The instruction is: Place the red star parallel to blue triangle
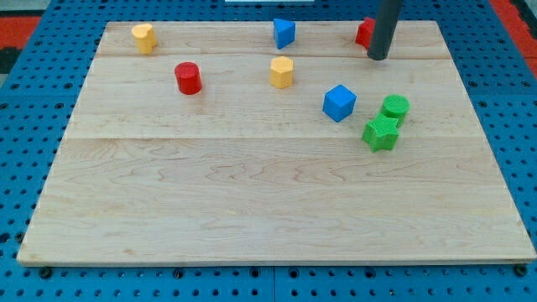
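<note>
My tip sits at the counter's top right, touching the red star, partly hiding it. This end effector is a plain rod; it holds nothing. I think pushing is underway. Next, nudge the star level with the blue triangle.

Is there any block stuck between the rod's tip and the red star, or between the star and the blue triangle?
No. My tip sits right beside the red star, on its right, partly hiding it. Between the star and the blue triangle along the view's top there is only bare wood. The yellow block lies lower, out of the way.
</note>
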Controlling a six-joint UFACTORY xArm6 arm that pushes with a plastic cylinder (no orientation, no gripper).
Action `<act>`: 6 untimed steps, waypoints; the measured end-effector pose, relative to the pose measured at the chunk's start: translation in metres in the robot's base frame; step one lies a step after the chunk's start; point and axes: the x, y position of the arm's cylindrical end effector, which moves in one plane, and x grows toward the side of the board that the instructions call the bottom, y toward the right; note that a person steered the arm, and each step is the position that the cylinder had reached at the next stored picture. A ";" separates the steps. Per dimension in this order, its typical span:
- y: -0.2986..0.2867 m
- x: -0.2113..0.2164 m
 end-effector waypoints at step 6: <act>-0.062 0.012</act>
